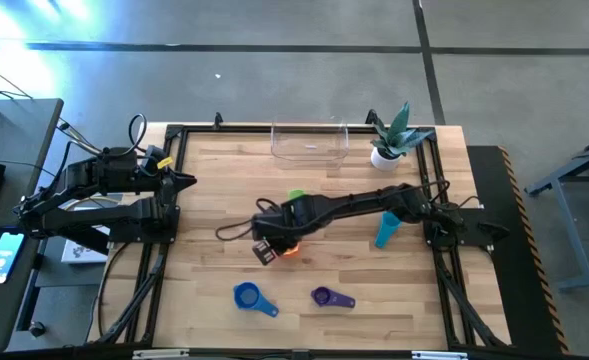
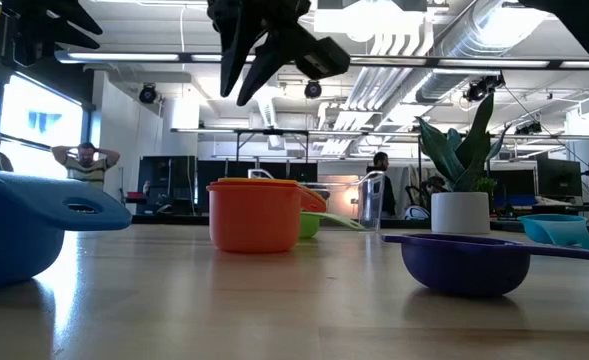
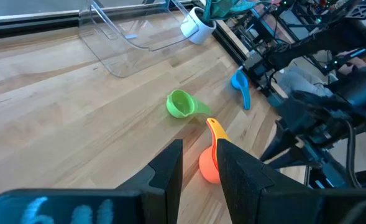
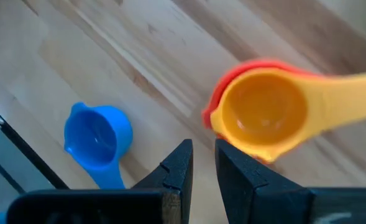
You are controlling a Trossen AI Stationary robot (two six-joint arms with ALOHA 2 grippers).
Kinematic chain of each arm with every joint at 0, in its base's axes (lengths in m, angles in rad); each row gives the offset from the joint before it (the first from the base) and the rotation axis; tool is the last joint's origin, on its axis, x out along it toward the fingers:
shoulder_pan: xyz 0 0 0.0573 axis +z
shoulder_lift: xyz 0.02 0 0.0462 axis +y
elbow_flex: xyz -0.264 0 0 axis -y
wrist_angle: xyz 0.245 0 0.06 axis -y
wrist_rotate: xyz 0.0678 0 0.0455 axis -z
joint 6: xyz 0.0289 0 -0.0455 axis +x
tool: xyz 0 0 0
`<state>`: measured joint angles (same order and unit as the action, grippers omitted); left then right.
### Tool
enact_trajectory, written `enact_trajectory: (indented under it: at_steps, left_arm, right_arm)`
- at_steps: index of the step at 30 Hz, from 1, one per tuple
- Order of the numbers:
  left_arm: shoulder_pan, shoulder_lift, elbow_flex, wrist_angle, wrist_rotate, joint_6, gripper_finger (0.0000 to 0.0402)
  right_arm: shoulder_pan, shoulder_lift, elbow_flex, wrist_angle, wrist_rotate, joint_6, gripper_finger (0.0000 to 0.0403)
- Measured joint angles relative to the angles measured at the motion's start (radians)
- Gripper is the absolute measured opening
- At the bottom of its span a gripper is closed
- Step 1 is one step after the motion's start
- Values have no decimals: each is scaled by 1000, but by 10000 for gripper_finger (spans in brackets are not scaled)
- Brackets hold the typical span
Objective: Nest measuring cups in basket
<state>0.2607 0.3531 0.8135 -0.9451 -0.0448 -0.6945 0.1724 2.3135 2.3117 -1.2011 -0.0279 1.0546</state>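
Note:
A yellow measuring cup [image 4: 260, 112] sits nested in an orange cup [image 1: 290, 250] at mid-table, its handle [image 3: 215, 134] sticking out. My right gripper [image 4: 202, 163] hangs just above and beside this pair, pointing steeply down, its fingers narrowly open with nothing between them. The green cup [image 1: 296, 195] lies beyond it on the table. Blue [image 1: 246, 297] and purple [image 1: 324, 297] cups rest near the front edge, and a light blue one [image 1: 386, 232] is at the right. The clear basket [image 1: 309, 143] stands at the far edge. My left gripper [image 1: 181, 180] waits at the left edge, open.
A white pot with a green plant [image 1: 387, 145] stands right of the basket at the far edge. Bare wood lies between the basket and the green cup. A dark frame [image 1: 174, 250] runs around the table.

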Motion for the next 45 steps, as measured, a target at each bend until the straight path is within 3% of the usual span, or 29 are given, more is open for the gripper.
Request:
enact_trajectory:
  at_steps: [9,22,27,38,41,45]
  left_arm:
    - [0,0,0,0,0,0,90]
    - [0,0,0,-40,14,0,90]
    - [0,0,0,-70,14,0,90]
    - [0,0,-1,-77,8,52,90]
    - [0,0,-1,-76,7,65,90]
    - [0,0,-1,-76,7,78,90]
  right_arm:
    - [17,21,-6,-7,65,151,60]
    - [20,64,-6,23,97,143,60]
    - [27,64,23,47,43,146,60]
    - [102,41,43,73,55,135,60]
    - [115,41,43,65,103,136,60]
    - [124,41,43,55,244,155,60]
